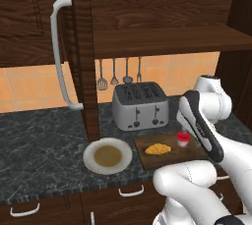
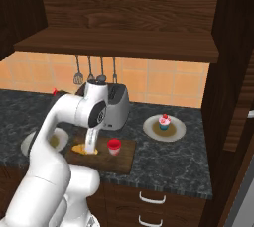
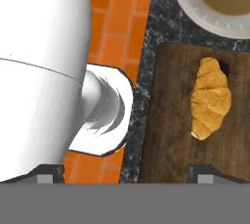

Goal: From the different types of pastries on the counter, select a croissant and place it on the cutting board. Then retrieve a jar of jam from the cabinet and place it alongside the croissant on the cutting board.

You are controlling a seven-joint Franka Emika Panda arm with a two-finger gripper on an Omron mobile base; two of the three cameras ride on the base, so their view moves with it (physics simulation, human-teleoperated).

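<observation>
Croissant [image 3: 210,99] lengthwise along cutting board [image 3: 166,135], beside jam jar [image 1: 183,139]; hand [image 3: 127,171] spread, empty.

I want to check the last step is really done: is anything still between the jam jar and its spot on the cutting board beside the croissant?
Nothing visible. The jar already stands on the cutting board, to the right of the croissant, with bare board between them. The toaster sits behind the board.
</observation>
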